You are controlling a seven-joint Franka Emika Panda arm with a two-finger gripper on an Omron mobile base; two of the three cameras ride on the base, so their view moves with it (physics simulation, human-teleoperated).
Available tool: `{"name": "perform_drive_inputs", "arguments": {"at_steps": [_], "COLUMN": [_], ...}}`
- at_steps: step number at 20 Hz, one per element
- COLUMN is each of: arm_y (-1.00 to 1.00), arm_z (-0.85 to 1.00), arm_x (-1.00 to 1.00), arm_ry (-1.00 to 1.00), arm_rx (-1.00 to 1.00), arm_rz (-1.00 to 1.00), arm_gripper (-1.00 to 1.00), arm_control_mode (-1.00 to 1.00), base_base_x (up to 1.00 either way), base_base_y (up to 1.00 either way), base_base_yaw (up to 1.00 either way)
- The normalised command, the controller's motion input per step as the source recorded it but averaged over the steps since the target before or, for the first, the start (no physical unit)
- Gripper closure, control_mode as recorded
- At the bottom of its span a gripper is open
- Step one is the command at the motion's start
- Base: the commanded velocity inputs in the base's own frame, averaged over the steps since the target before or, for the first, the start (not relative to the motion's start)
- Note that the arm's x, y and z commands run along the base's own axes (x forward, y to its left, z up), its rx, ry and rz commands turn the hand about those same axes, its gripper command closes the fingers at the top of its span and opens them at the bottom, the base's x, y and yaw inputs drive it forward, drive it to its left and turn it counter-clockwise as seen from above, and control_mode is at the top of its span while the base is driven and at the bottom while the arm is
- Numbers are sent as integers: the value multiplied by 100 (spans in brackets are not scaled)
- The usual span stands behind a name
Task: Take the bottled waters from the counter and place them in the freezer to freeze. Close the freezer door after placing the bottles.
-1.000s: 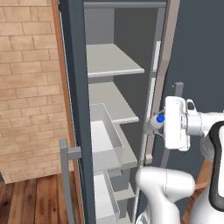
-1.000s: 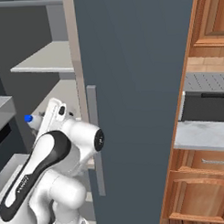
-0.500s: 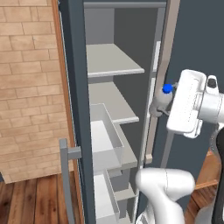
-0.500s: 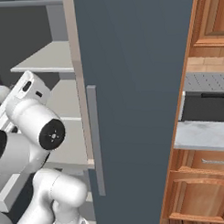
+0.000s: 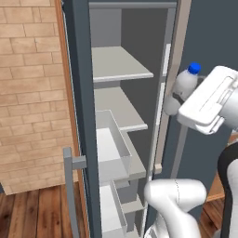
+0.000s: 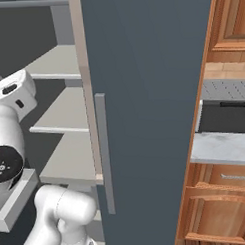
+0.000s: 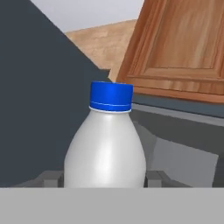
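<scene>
you have the blue-capped bottle up at the freezer's open front, beside the right edge of the cavity, roughly level with the upper shelf; the tool holds it low on the body, a dark finger tip showing on each side of its base in the hand view; cap up, bottle clearly tilted

the freezer door stands swung open, its edge and bar handle showing at the left in the left base camera; the marbled worktop sits well apart beyond it, by the black stovetop; the other bottle is not something you can place from here

handling, as a judgement: small plastic bottle, whitish and opaque-looking, so likely full and with some weight for its size; smooth rounded wall, so slippery if the grip eases; thin plastic gives under squeeze, so a hard pinch could bulge it; the widest part of the body is the sound place to hold, not the tapering shoulder or cap; the present low hold leaves the top free to tip, so move it slowly

next step, by the look of it: carry the bottle left into the cavity and set it base-down on a shelf; mind the pale door frame strip just beside the bottle; the white drawer lower down is open-topped and could also take it; door closing comes only after both bottles are in
</scene>
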Motion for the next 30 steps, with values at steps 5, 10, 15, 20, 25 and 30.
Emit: {"name": "perform_drive_inputs", "arguments": {"at_steps": [5, 10, 15, 20, 25, 30], "arm_y": [-1, 15, 36, 20, 2, 0], "arm_z": [0, -2, 0, 0, 0, 5], "arm_x": [0, 9, 53, 61, 45, 22], "arm_ry": [0, 0, 5, 8, 3, 0], "arm_rx": [31, 0, 0, 0, 0, 0], "arm_rz": [-2, 0, 0, 0, 0, 0], "arm_gripper": [100, 100, 100, 100, 100, 100], "arm_control_mode": [-100, -100, -100, -100, -100, -100], "base_base_x": [0, 0, 0, 0, 0, 0], "base_base_y": [0, 0, 0, 0, 0, 0], "base_base_yaw": [0, 0, 0, 0, 0, 0]}}
